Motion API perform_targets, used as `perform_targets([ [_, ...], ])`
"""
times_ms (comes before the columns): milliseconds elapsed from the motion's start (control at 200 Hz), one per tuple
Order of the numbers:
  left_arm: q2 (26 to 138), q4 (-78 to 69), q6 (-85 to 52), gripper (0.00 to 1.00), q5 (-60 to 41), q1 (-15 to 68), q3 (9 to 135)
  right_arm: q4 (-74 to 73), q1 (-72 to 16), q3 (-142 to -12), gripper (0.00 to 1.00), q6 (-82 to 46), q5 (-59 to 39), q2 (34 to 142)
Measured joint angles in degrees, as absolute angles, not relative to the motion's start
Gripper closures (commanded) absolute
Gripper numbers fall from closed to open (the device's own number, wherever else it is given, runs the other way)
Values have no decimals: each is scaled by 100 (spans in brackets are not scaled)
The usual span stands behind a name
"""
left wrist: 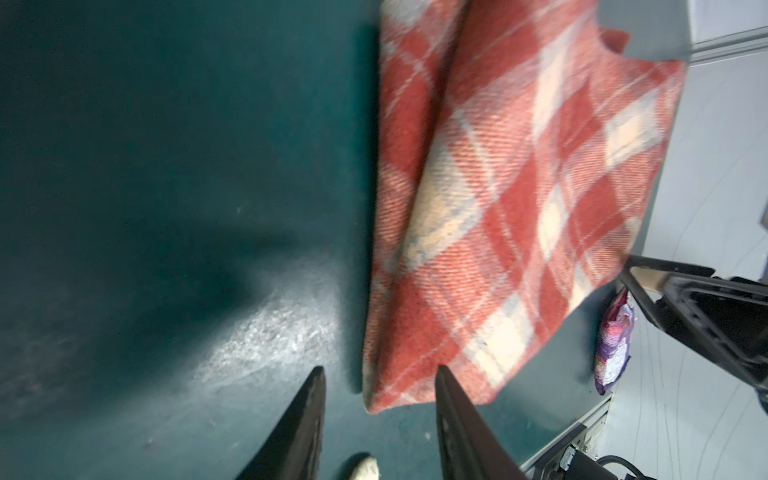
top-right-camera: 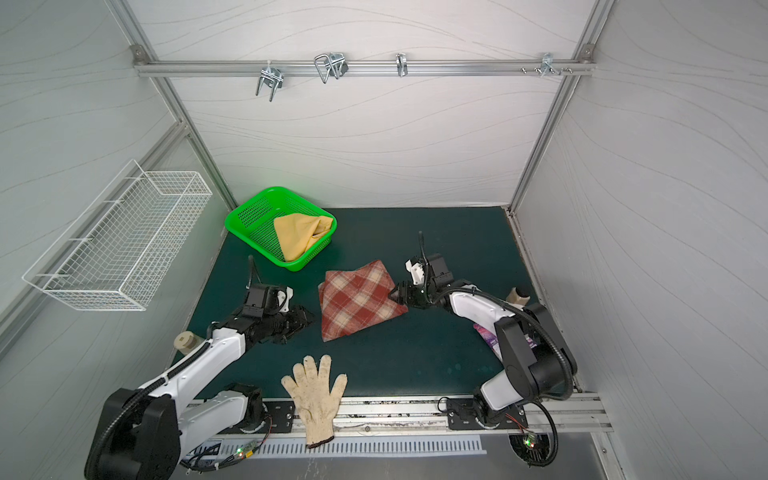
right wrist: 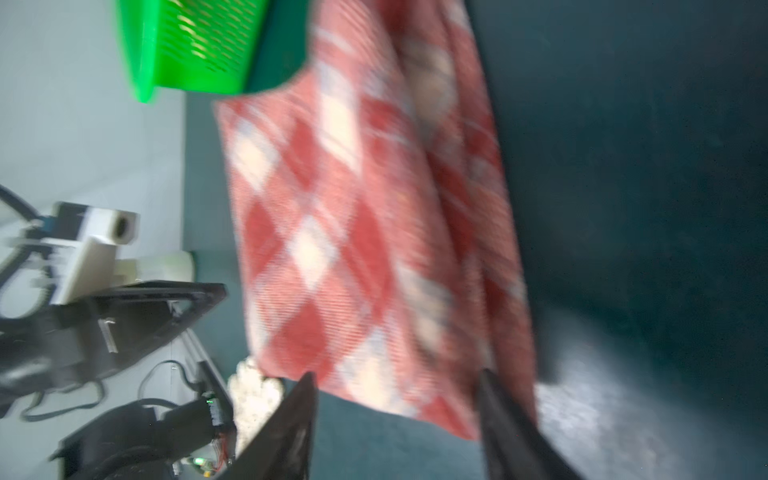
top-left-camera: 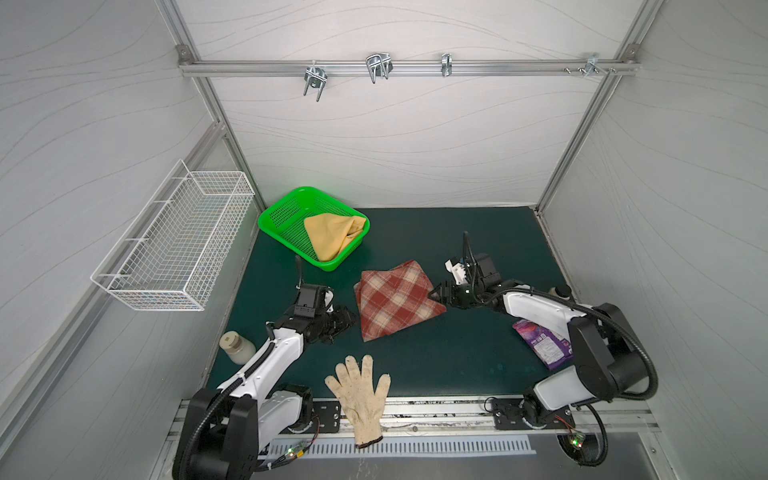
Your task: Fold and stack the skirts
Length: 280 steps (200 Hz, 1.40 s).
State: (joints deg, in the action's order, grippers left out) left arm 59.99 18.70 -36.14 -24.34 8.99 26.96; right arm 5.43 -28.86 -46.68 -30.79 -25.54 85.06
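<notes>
The rust-red and cream plaid skirt lies folded on the dark green mat in the middle. My left gripper hovers at its left edge, open. In the left wrist view this gripper has the plaid skirt's corner just beyond its tips, ungripped. My right gripper sits at the cloth's right corner, open. In the right wrist view this gripper is spread before the plaid skirt's edge. The mustard-yellow skirt lies bunched in the green basket.
An off-white knitted glove lies at the mat's front edge. A purple packet sits under the right arm. A white bottle stands front left, and a white wire basket hangs on the left wall.
</notes>
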Motion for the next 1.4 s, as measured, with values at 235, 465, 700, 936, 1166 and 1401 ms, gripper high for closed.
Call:
perform_targets([
  [235,5697,1809,-4206,34,-2598,1302,3234,891,-3006,-5612,1,-3144,-2617,8272],
  [465,5959,681,-4995,28,-2539,2558,3527,897,-3033,-6855,1,-3282,-3011,9378],
  [700,6796,-770,-5586,28,-2451,2910,3076,816,-3033,-7498,1,-3411,-3288,10879],
  [936,7463,-1533,-5795,29,-2333,2923,2447,589,-3024,-7550,1,-3481,-3374,11651],
  [1166,7533,-1955,-5833,29,-2248,2926,2099,202,-2995,-7459,1,-3575,-3398,11697],
  [1401,7229,-2182,-5811,29,-2132,2926,1514,-123,-2991,-7236,1,-3612,-3444,11640],
])
